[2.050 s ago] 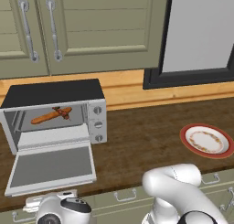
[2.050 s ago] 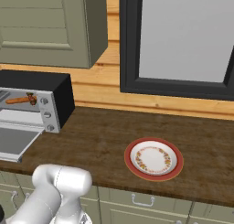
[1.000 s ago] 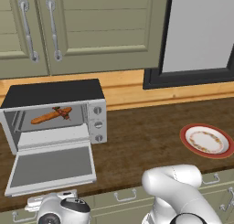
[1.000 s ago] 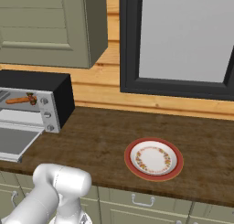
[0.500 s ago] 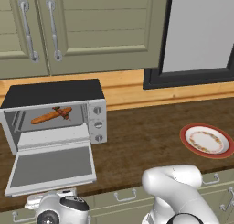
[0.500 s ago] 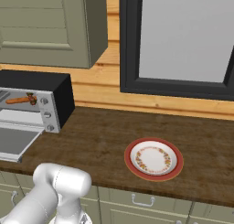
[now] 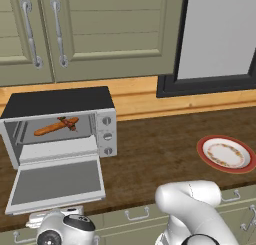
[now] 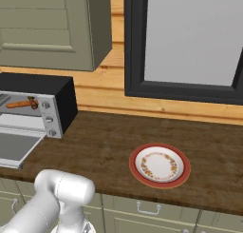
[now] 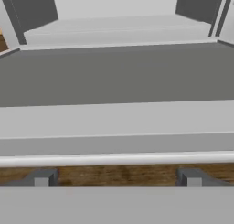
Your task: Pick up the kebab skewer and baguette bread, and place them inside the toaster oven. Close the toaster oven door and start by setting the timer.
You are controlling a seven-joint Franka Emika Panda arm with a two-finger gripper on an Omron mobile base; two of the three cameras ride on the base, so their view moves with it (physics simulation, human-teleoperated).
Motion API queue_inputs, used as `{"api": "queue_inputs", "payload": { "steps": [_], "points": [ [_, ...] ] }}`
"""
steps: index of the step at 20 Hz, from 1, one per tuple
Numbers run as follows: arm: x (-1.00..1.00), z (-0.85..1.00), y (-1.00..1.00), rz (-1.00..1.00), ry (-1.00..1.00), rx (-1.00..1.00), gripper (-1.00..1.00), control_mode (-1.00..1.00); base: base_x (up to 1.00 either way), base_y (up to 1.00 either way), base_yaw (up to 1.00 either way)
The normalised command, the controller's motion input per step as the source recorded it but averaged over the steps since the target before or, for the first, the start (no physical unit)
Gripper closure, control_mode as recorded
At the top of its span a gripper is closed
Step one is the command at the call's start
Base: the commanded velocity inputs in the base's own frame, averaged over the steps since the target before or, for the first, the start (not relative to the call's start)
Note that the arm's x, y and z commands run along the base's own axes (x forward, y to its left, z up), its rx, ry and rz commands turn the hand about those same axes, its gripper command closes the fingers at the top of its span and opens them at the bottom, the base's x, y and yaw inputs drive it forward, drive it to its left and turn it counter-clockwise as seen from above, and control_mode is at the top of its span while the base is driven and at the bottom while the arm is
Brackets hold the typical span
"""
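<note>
While sitting at 9 o'clock on the counter [image 7: 150,154], toaster oven [image 7: 60,129] with door [image 7: 55,181] dropped flat, baguette bread [image 7: 52,127] and kebab skewer [image 7: 70,123] inside. Gripper [image 9: 117,178] fingers [image 9: 43,177] wide apart, below the handle [image 9: 117,160], gripping nothing. Plate [image 7: 226,154] at 3 o'clock.

Glossy white rounded arm links [image 7: 192,204]; dark joint cap; two small dark grey squared fingertips [image 9: 42,178]

A red-rimmed plate [image 7: 226,154] lies on the brown wooden counter [image 7: 150,154], below the dark-framed window [image 7: 216,36]. Green cabinets [image 7: 90,31] with silver handles [image 7: 59,34] hang left of the window.
</note>
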Motion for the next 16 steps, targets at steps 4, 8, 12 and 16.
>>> {"api": "queue_inputs", "payload": {
  "steps": [4, 8, 12, 16],
  "points": [
    [0.23, 0.01, 0.0, 0.0, -0.01, 0.0, -1.0, -1.0, 0.0, 0.0, 0.0],
    [0.2, 0.11, 0.0, 0.0, 0.0, 0.0, -1.0, -1.0, 0.0, 0.0, 0.0],
    [0.12, 0.38, 0.0, 0.0, 0.0, 0.0, -1.0, -1.0, 0.0, 0.0, 0.0],
    [0.11, 0.46, 0.01, 0.0, 0.0, 0.0, -1.0, -1.0, 0.0, 0.0, 0.0]
  ]
}}
